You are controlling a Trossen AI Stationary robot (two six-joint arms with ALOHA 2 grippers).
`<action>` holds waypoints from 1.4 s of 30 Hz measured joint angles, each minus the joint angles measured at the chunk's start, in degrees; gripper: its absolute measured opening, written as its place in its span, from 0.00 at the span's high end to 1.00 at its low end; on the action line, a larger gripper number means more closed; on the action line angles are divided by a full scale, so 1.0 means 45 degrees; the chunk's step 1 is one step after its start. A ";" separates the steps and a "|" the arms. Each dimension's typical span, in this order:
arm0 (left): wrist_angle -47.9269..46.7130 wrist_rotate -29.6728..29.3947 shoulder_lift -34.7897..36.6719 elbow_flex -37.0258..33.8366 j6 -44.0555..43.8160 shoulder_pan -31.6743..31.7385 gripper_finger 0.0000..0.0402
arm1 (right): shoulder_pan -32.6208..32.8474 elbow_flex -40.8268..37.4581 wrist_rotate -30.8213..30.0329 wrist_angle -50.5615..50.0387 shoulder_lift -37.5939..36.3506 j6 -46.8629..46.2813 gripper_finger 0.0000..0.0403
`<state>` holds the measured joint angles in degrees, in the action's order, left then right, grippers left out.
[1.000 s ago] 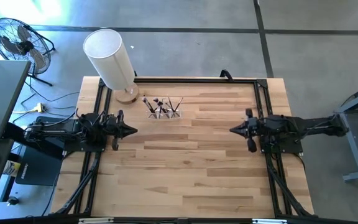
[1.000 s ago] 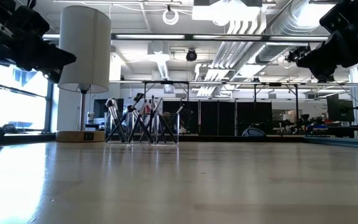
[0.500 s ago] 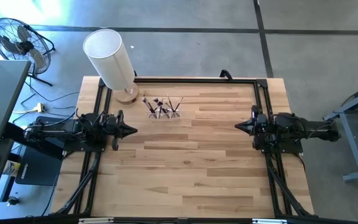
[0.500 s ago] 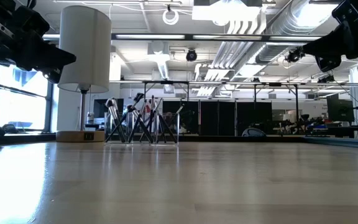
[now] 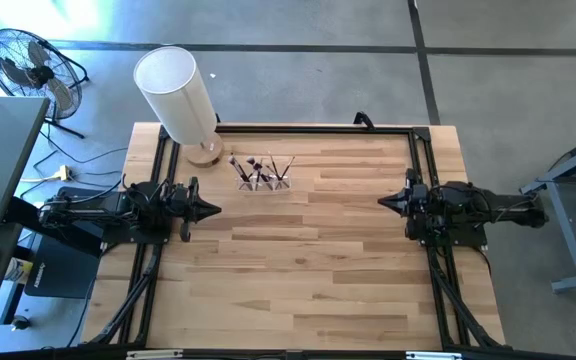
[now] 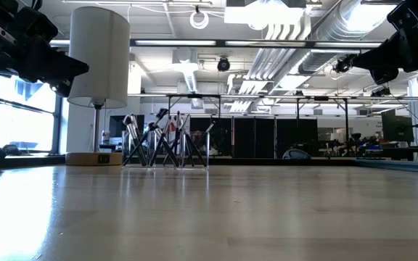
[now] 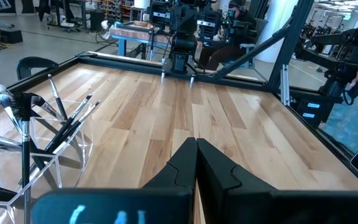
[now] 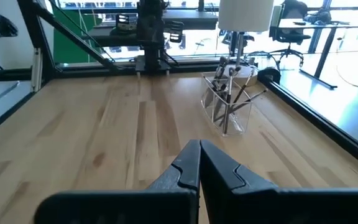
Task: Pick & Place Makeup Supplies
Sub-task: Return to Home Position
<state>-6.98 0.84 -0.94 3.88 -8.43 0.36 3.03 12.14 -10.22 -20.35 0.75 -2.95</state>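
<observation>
Several thin makeup brushes (image 5: 261, 171) stand upright and leaning in a small clear plastic holder (image 8: 227, 107) near the table's far edge, left of centre; they also show in the low view (image 6: 165, 139) and the left wrist view (image 7: 39, 134). My left gripper (image 5: 214, 209) hovers shut above the table's left side, pointing right. My right gripper (image 5: 382, 203) hovers shut above the right side, pointing left. Both are well clear of the brushes.
A tall white cylinder lamp (image 5: 176, 95) on a round wooden base (image 5: 205, 152) stands at the far left corner, beside the holder. A black frame (image 5: 313, 127) runs along the table's far and side edges. Bare wood (image 5: 298, 260) stretches between the arms.
My right arm has drawn back toward the table's right edge, rising slightly in the low view, and its gripper has turned about its axis. It has kept still over the last half second. The left arm and the brushes have stayed put.
</observation>
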 joint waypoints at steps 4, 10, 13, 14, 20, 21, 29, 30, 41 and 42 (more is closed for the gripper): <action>0.0000 0.0000 -0.0002 0.0003 0.0000 0.0000 1.00 | 0.0000 0.0000 -0.0019 -0.0387 0.0000 0.0115 0.99; 0.0000 0.0000 -0.0002 0.0005 0.0000 0.0000 1.00 | 0.0000 -0.0152 0.0611 -0.1275 0.0005 0.0265 0.99; 0.0000 0.0000 0.0000 0.0005 0.0000 0.0000 1.00 | 0.0004 -0.0667 0.0942 -0.0743 -0.0006 0.0389 0.99; 0.0000 0.0000 -0.0002 0.0005 0.0000 0.0000 1.00 | 0.0000 -0.0915 0.1048 -0.0671 -0.0005 0.0368 1.00; 0.0005 0.0000 -0.0001 0.0005 -0.0001 0.0000 1.00 | 0.0005 -0.1103 0.1792 -0.0182 0.0131 0.0639 0.99; 0.0005 0.0000 0.0003 0.0005 -0.0001 0.0000 1.00 | 0.0005 -0.1101 0.1791 -0.0172 0.0131 0.0665 0.99; 0.0005 0.0000 0.0003 0.0005 0.0000 0.0000 1.00 | 0.0005 -0.1098 0.1787 -0.0182 0.0151 0.0662 0.99; 0.0005 0.0000 0.0003 0.0005 0.0000 0.0000 1.00 | 0.0005 -0.1099 0.1787 -0.0182 0.0151 0.0666 0.99; 0.0005 0.0000 0.0003 0.0005 0.0000 0.0000 1.00 | 0.0005 -0.1098 0.1787 -0.0182 0.0151 0.0662 0.98; 0.0005 0.0000 -0.0002 0.0005 -0.0005 0.0000 1.00 | 0.0005 -0.1098 0.1788 -0.0182 0.0151 0.0662 0.98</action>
<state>-6.96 0.84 -0.95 3.90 -8.45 0.36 3.05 7.20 -2.17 -21.17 1.43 0.03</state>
